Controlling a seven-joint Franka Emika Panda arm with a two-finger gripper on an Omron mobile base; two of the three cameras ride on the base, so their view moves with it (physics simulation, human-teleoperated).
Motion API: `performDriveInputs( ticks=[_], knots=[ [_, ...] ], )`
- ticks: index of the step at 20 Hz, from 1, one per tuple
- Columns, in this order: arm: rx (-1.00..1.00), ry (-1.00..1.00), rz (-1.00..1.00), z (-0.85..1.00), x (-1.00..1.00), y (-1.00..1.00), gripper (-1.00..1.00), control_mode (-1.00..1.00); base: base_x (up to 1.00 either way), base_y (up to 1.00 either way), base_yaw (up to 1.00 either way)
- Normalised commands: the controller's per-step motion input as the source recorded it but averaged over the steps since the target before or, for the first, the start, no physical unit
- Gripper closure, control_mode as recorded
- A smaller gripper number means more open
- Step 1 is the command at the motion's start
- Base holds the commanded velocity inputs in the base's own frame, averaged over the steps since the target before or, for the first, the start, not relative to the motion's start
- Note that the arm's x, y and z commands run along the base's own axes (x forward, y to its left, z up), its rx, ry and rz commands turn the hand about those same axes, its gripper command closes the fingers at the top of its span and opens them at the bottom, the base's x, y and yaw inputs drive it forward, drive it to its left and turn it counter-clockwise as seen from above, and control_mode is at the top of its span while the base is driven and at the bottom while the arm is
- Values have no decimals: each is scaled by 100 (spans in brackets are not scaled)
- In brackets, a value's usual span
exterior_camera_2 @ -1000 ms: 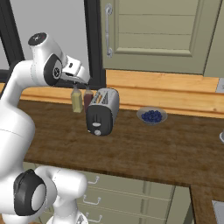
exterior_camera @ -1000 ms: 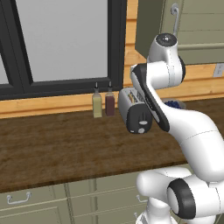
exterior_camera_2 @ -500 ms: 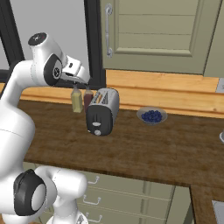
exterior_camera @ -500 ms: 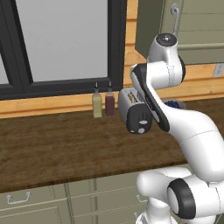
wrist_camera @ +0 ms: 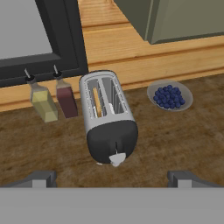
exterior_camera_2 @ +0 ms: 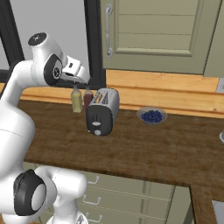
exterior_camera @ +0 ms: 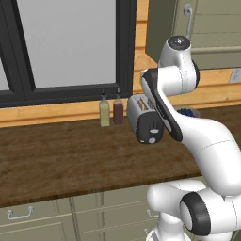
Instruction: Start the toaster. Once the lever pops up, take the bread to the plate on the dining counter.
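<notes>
Robot arm: glossy white rounded shell segments, thick and tubular, joined by dark grey to black joint rings. Round dark cap with a small pale centre on the topmost joint; a large black disc joint low at the base. A black band runs along one link. Gripper: two small dark grey finger tips, square-ended, set wide apart.

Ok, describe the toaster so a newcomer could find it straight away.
Look at the dark wooden counter below the black-framed window. The toaster stands there, between two small bottles and a bowl of blueberries. It is the silver box with two top slots and a rounded black end panel.
</notes>
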Motion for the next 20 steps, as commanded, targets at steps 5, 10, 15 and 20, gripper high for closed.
performDriveInputs(
  ticks=[5, 10, 15, 20],
  knots=[
    [0, 0, 0, 0, 0, 0, -100, -100, 0, 0, 0],
    [0, 0, 0, 0, 0, 0, -100, -100, 0, 0, 0],
    [0, 0, 0, 0, 0, 0, -100, -100, 0, 0, 0],
    [0, 0, 0, 0, 0, 0, -100, -100, 0, 0, 0]
  ],
)
